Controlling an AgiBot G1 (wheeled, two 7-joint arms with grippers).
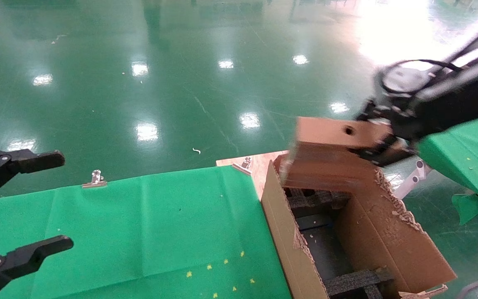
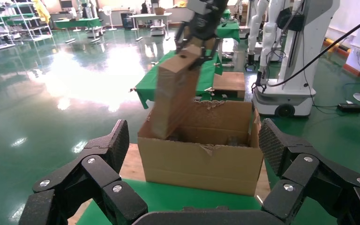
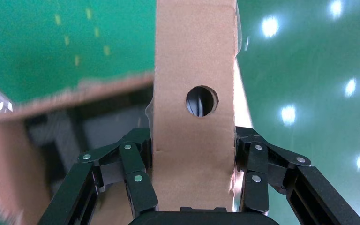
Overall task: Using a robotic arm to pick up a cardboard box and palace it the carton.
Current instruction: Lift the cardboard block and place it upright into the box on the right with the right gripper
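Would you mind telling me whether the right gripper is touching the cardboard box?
Touching. In the right wrist view the right gripper has its jaws pressed against both broad faces of the cardboard box, with no gap visible.

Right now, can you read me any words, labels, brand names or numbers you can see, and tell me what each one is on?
None: no readable text in any view.
The cardboard box held by the right gripper: plain brown faces, a round hole, no print.
The carton: plain outer walls, no label showing.
The green cloth: only small yellow marks, not letters.
The left gripper, open over the cloth: no markings.
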